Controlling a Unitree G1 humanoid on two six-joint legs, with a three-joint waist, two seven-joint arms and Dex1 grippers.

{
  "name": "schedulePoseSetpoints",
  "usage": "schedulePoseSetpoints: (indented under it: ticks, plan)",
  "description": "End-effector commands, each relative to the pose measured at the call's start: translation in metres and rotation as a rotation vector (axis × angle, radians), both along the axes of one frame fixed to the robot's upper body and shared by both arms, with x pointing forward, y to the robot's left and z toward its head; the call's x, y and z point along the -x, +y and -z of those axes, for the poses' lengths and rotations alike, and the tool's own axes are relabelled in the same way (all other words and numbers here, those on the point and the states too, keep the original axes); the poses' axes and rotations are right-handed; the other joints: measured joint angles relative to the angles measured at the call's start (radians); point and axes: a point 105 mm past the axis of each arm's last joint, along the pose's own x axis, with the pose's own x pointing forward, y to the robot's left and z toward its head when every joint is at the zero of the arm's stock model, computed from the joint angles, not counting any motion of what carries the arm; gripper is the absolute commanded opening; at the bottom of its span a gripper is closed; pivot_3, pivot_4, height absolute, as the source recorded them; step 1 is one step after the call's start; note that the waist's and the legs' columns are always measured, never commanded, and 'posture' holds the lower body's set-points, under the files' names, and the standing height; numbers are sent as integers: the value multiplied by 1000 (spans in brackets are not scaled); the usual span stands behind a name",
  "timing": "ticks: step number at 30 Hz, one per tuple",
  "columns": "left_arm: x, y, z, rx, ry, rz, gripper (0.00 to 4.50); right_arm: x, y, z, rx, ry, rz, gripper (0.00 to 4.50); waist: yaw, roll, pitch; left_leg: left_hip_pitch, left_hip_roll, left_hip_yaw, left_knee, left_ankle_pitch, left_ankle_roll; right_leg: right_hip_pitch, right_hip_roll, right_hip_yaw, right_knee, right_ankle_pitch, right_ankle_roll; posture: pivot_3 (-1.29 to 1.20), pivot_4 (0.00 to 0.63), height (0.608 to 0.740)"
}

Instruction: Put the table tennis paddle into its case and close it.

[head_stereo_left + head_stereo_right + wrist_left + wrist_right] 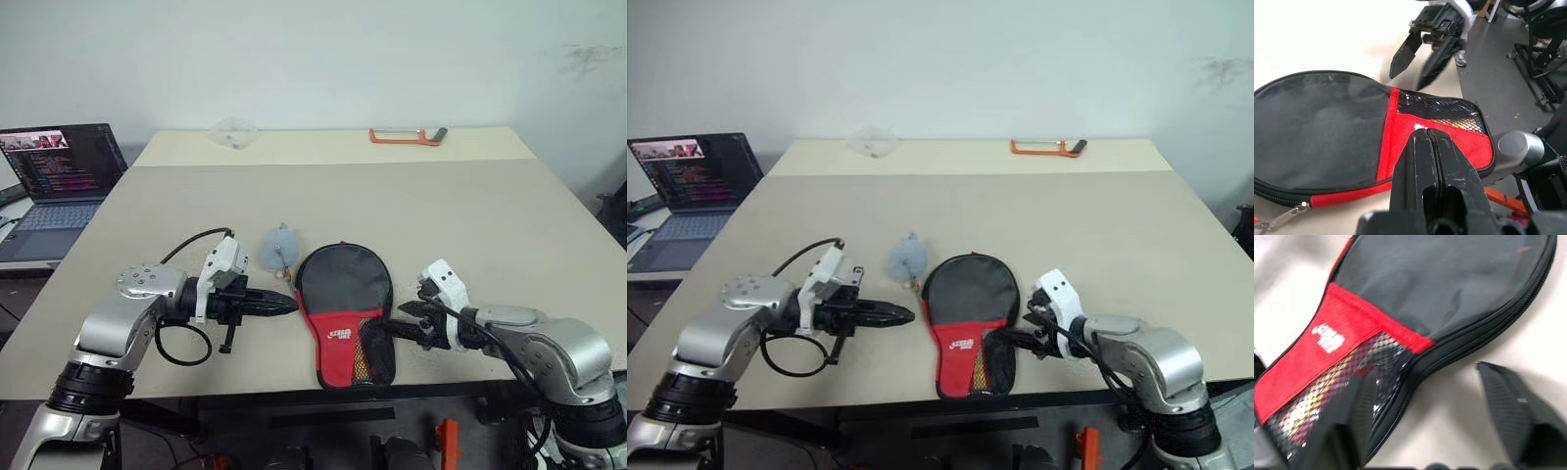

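The case [343, 294] lies flat on the table near its front edge, black round top away from me, red lower part with white logo and mesh panel [1442, 108] toward me. Its zip edge [1484, 328] looks shut. The table tennis paddle is hidden. My left gripper [292, 304] is shut with nothing in it, pointing sideways at the case's left edge; its tips [1426, 139] hover over the red part. My right gripper [392, 331] stands open beside the mesh corner, its fingers [1403, 54] spread and holding nothing.
A small grey-blue pouch [281, 247] lies just left of the case top. An open laptop [59, 176] sits at the far left. An orange-framed tool [404, 136] and a clear plastic piece [235, 132] lie at the table's back.
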Motion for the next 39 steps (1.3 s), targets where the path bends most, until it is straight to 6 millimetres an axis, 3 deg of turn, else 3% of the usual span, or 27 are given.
schedulePoseSetpoints:
  ticks: [1,4,6,13,17,21,27,33,39]
  plan:
    - [1,1,-11,26,-37,-20,0,4,-2,-33,-8,-121,-79,4491,0,0,0,0,0,0,0,0,0,0,0,0,0,0,0,0,150,740]
    - [-6,6,-14,35,-36,-83,0,7,14,-57,-43,-231,-218,4491,-4,0,0,0,0,0,0,0,0,0,0,0,0,0,0,0,150,740]
    - [-17,10,-18,47,-38,-153,0,-9,30,-59,-52,-303,-229,4491,-7,0,0,1,1,0,0,0,0,0,1,0,1,0,0,0,150,740]
    - [-46,21,-23,62,-73,-343,0,-64,75,-32,-90,-351,-124,4491,-7,-1,0,2,1,0,0,1,-2,0,2,0,2,1,-1,0,150,740]
    - [-58,26,-30,95,-147,-421,883,-78,87,-10,-65,-351,-70,4500,-3,-1,0,0,1,0,0,3,-5,-2,2,1,1,1,-1,0,150,740]
    - [-68,35,-35,123,-187,-507,2329,-75,91,0,-67,-336,-68,4500,-3,-1,0,-1,1,0,0,3,-5,-2,1,0,0,1,-1,0,150,740]
    - [-93,65,-38,142,-209,-715,4487,-71,90,9,-57,-321,-69,4500,-3,-1,0,0,1,0,0,3,-5,-2,1,0,1,1,-1,0,150,740]
    - [-118,101,-17,61,-139,-956,4487,-68,91,13,-55,-313,-69,4500,-5,-1,0,1,0,-1,0,2,-5,-2,2,0,3,1,-1,0,150,740]
    - [-124,100,3,37,-7,-893,4487,-69,91,14,-45,-318,-69,4500,-5,-1,0,1,0,-1,0,3,-5,-2,2,0,4,1,-1,0,150,740]
